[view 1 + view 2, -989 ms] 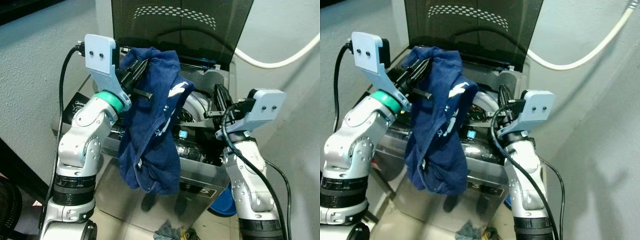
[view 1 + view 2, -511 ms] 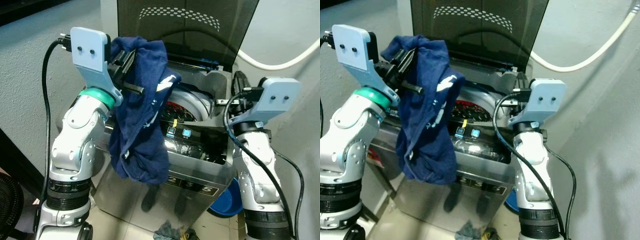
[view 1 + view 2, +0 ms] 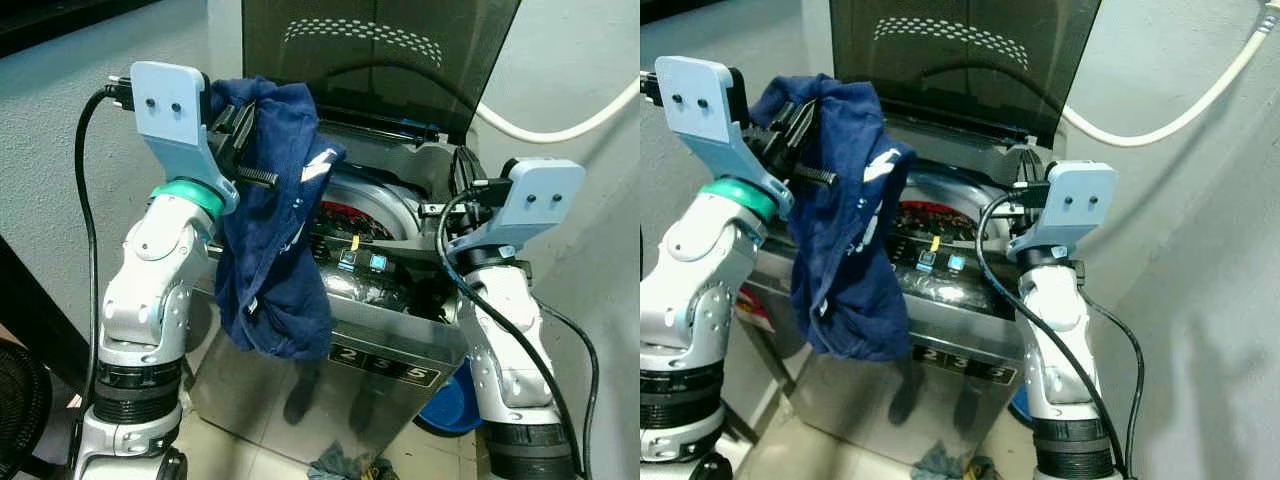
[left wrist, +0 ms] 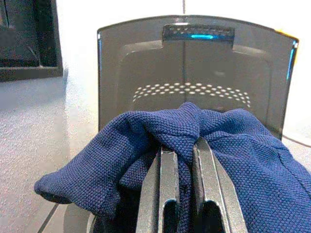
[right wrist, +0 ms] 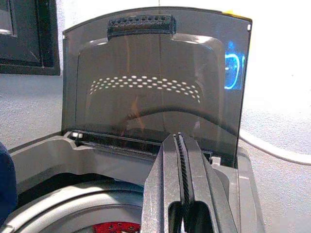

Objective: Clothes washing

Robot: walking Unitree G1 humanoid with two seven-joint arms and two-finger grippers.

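A dark blue garment (image 3: 275,230) hangs from my left gripper (image 3: 240,128), which is shut on its upper fold (image 4: 187,141). The cloth dangles over the front left corner of the top-loading washing machine (image 3: 390,330), outside the drum. The machine's dark lid (image 3: 380,60) stands raised. Red fabric (image 3: 345,215) lies inside the drum. My right gripper (image 3: 462,165) is shut and holds nothing, raised above the machine's right rim, pointing at the lid (image 5: 155,87).
A white hose (image 3: 560,120) runs along the wall at the right. A blue basin (image 3: 455,400) sits on the floor right of the machine. A crumpled cloth (image 3: 340,465) lies on the tiles in front. A dark fan (image 3: 20,410) stands at the far left.
My left arm has carried the blue garment up and to the left, off the drum opening. My right gripper has risen.
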